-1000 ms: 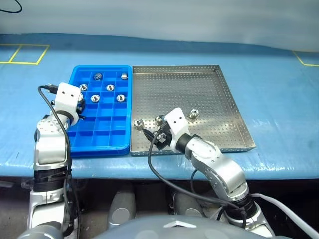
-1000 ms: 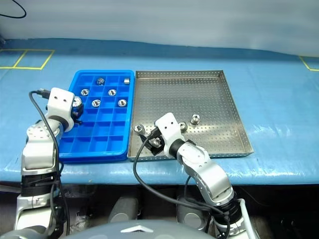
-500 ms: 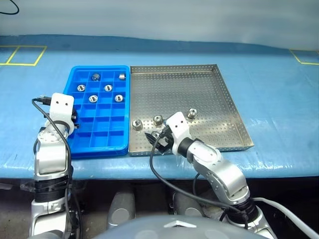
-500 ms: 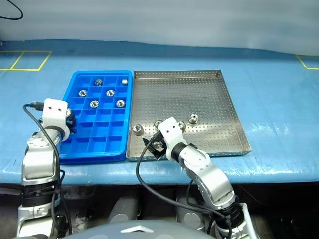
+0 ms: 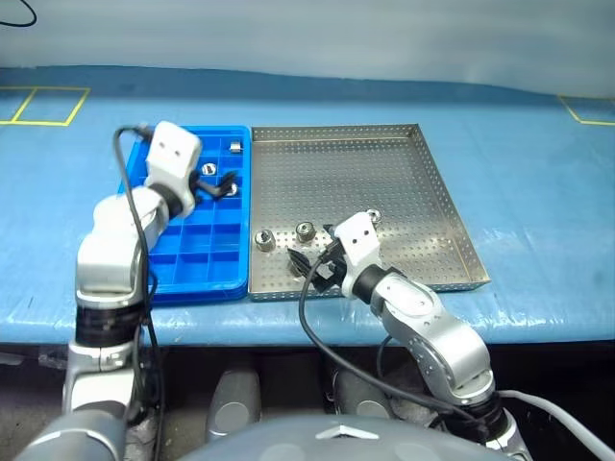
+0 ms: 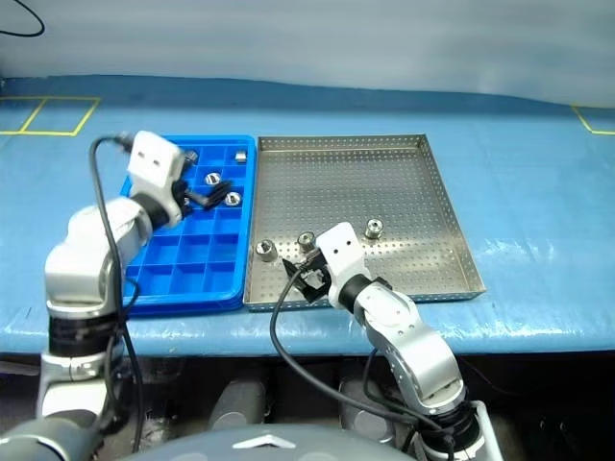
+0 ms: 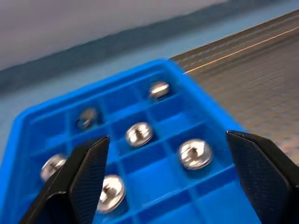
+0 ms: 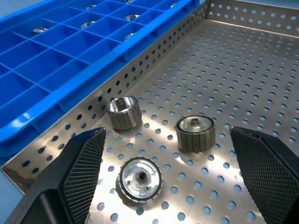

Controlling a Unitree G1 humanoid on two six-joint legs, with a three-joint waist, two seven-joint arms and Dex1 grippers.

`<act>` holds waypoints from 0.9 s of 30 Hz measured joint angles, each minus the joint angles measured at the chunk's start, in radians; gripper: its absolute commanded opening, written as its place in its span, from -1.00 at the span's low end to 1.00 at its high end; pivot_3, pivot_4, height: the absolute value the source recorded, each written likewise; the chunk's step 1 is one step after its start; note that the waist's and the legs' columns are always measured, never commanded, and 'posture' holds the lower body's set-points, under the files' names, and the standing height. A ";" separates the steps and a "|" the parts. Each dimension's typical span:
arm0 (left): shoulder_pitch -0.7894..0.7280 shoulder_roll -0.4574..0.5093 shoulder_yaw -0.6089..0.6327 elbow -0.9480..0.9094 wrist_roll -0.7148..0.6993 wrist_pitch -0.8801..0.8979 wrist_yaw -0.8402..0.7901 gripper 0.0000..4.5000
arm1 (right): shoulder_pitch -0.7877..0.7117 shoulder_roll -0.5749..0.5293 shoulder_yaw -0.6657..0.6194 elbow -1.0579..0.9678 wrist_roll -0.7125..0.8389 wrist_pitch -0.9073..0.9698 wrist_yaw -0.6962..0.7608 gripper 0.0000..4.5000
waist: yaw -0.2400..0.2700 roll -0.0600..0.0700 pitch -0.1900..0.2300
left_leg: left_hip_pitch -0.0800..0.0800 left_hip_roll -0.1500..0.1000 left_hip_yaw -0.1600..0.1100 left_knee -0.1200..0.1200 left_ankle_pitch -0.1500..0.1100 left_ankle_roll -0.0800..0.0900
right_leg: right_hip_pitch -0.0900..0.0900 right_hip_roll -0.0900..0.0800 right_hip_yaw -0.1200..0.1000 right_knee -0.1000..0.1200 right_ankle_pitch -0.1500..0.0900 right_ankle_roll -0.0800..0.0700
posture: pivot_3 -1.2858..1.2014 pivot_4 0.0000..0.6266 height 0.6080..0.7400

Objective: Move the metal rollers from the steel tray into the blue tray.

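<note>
In the head views the left arm covers the 9 o'clock side of the blue tray point(image 5: 213, 274), so some of its rollers are hidden there. The left wrist view shows 6 of them, each in its own compartment near the tray's 12 o'clock end, but they are blurred and I cannot tell how each one stands. The left gripper point(image 5: 215, 185) hangs above these compartments with its fingers spread wide and nothing between them.

The steel tray point(image 5: 404, 182) lies touching the blue tray, at 3 o'clock of it. 4 rollers point(image 8: 195, 132) are in it, 3 near its 7 o'clock corner and 1 near its middle. The right wrist partly covers 1 of them in the left eye view, and another sits under the right gripper point(image 5: 308, 264). In the right wrist view 3 of them stand upright, axis vertical, hole up. The right gripper is low over them, fingers fully apart, holding nothing.
</note>
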 measured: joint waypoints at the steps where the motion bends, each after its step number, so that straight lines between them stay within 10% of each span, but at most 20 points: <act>1: -0.066 0.015 -0.036 0.046 -0.013 -0.012 -0.057 0.94 | 0.009 -0.001 -0.009 -0.006 0.000 0.004 -0.004 1.00 | -0.002 0.000 0.000 | 0.000 0.000 0.000 0.000 0.000 0.000 | 0.000 0.000 0.000 0.000 0.000 0.000 | 0.02 -0.52 1.00; 13: -0.320 0.037 -0.457 0.602 0.077 -0.272 -0.543 0.94 | 0.101 0.051 -0.072 -0.066 -0.011 0.015 -0.098 1.00 | -0.070 0.003 0.000 | -0.002 0.000 0.001 -0.004 -0.002 0.003 | -0.002 0.001 0.001 -0.003 -0.001 -0.002 | -0.08 -0.52 1.00; 27: -0.323 -0.033 -0.552 0.793 0.229 -0.404 -0.590 0.94 | 0.127 0.066 -0.077 -0.083 -0.015 0.013 -0.131 1.00 | -0.109 0.003 0.000 | -0.002 0.001 0.001 -0.003 -0.002 0.003 | -0.002 0.001 0.002 -0.003 -0.001 -0.001 | -0.09 -0.52 1.00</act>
